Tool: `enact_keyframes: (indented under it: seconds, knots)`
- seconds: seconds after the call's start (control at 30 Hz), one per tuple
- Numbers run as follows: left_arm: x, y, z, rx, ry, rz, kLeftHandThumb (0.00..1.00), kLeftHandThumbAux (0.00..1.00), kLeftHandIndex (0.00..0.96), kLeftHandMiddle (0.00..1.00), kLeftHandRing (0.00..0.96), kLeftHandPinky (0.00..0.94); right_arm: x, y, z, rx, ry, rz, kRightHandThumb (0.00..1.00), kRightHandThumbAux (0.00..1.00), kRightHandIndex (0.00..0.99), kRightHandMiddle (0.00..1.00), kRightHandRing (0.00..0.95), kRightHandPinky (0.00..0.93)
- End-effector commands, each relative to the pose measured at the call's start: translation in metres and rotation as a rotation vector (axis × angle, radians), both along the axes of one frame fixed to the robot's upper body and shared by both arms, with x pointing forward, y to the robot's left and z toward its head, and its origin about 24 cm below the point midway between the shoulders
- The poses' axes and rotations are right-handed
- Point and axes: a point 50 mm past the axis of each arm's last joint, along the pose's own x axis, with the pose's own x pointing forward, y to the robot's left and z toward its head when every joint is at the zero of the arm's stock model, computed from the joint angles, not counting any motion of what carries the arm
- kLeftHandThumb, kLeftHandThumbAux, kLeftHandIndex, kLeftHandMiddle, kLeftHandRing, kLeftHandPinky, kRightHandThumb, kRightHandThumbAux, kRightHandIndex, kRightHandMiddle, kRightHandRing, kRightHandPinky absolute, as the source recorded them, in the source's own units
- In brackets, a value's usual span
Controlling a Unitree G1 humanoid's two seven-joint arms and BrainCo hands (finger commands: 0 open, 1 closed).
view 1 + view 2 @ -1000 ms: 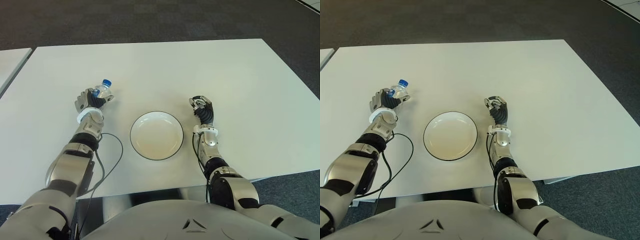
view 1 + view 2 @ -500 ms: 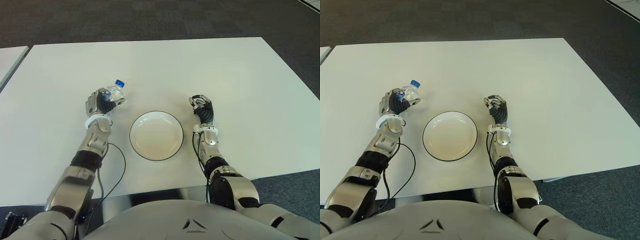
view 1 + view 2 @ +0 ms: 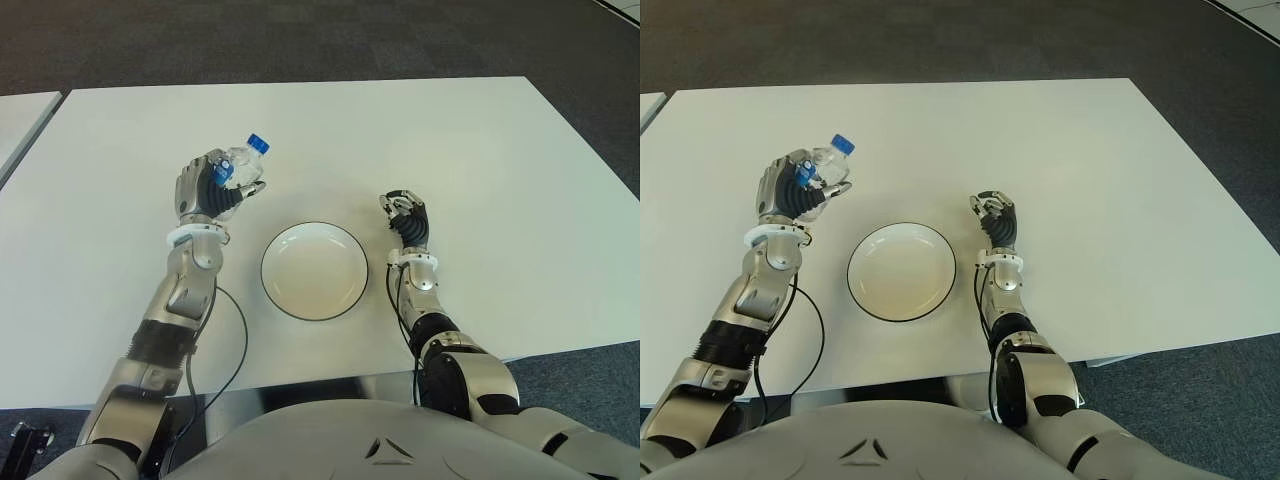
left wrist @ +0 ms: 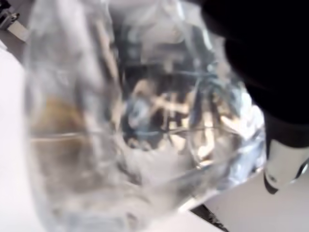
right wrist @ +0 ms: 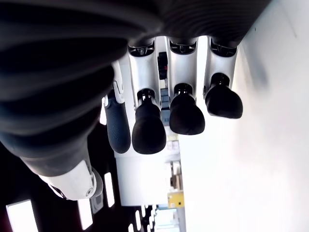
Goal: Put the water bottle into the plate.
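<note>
The left hand (image 3: 208,188) is clamped around the water bottle (image 3: 238,170), holding it in the air above the table (image 3: 400,130), to the left of the plate (image 3: 314,270) and slightly farther back. The bottle is tilted, its blue cap (image 3: 258,143) pointing up and toward the plate's side (the clear body fills the left wrist view). The right hand (image 3: 406,218) shows just right of the plate, fingers (image 5: 148,128) curled, holding nothing.

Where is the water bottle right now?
The water bottle is gripped in the robot's left hand, held up over the white table just to the left of and behind the empty plate. It is tilted, blue cap pointing toward the plate side.
</note>
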Motion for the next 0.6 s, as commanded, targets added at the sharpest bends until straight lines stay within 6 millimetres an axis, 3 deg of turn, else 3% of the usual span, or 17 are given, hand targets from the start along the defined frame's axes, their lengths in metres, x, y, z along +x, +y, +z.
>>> enact_keyframes:
  seconds: [0.03, 0.6]
  knots:
    - [-0.008, -0.008, 0.008, 0.025, -0.032, -0.079, 0.851, 0.670, 0.395, 0.532, 0.868, 0.839, -0.006, -0.001, -0.010, 0.001, 0.063, -0.010, 0.708, 0.726, 0.439, 0.804, 0.803, 0.815]
    - [-0.030, -0.053, 0.023, 0.148, -0.097, -0.391, 0.852, 0.668, 0.398, 0.538, 0.875, 0.842, -0.006, 0.001, -0.011, 0.001, 0.057, -0.005, 0.709, 0.725, 0.439, 0.806, 0.803, 0.809]
